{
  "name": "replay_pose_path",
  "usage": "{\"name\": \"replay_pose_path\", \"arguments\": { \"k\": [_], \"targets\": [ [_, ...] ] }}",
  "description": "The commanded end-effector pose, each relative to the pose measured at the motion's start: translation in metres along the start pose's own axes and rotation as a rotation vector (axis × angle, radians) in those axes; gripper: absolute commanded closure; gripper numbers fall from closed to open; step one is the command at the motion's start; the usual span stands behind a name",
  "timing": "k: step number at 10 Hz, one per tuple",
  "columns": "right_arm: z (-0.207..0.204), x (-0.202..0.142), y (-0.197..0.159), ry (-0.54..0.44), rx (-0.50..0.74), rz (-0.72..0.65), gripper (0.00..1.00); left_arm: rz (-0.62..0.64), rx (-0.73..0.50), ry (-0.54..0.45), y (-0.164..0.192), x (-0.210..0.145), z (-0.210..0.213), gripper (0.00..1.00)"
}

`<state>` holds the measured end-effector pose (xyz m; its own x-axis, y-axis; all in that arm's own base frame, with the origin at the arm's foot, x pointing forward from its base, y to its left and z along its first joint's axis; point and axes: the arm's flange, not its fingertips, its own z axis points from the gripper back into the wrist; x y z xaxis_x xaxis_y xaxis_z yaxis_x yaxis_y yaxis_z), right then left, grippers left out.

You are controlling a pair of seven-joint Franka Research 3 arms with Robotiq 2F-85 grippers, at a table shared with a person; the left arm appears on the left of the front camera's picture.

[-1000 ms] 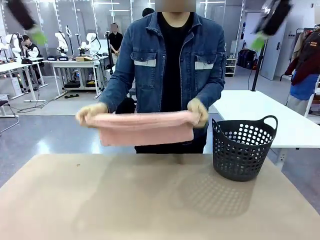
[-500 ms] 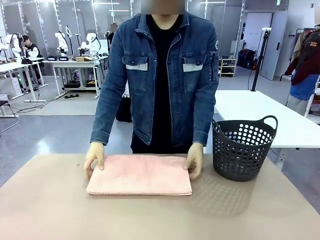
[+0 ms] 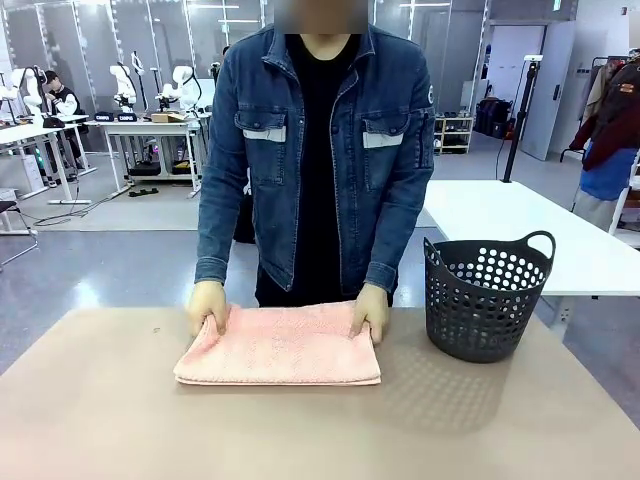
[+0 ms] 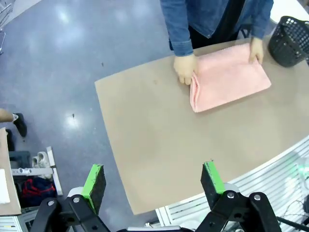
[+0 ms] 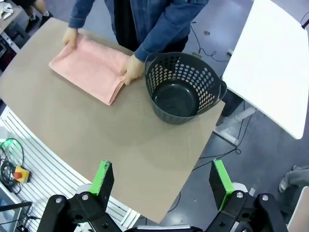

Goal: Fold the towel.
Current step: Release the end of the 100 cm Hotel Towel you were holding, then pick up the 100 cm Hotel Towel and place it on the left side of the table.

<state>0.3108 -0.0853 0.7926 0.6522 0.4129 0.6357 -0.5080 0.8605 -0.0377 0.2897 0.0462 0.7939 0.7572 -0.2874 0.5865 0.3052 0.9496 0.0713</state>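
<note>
Pale salmon-pink terry towel [image 3: 280, 348] lies folded on the tan surface [image 3: 110, 420], long axis nine-to-three, under the person's hands [image 3: 210, 308]. Left jaws and right jaws gape apart, empty: towel at one o'clock from left, eleven from right.

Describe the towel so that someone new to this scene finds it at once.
Start at the far edge of the tan table, where a person in a denim jacket stands. The towel lies flat there, folded, pressed down at its far corners by the person. It is soft, pale pink cloth, unlike the dark perforated basket beside it.
</note>
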Motion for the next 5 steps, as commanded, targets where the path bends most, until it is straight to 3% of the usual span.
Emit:
{"name": "replay_pose_path", "arguments": {
  "k": [1, 5],
  "targets": [
    [0.0019, 0.0003, -0.0008, 0.006, 0.002, 0.008, 0.00, -0.005, 0.001, 0.010, 0.0006, -0.0018, 0.0002, 0.00],
    [0.0019, 0.0003, -0.0008, 0.006, 0.002, 0.008, 0.00, -0.005, 0.001, 0.010, 0.0006, -0.0018, 0.0002, 0.00]
  ]
}}
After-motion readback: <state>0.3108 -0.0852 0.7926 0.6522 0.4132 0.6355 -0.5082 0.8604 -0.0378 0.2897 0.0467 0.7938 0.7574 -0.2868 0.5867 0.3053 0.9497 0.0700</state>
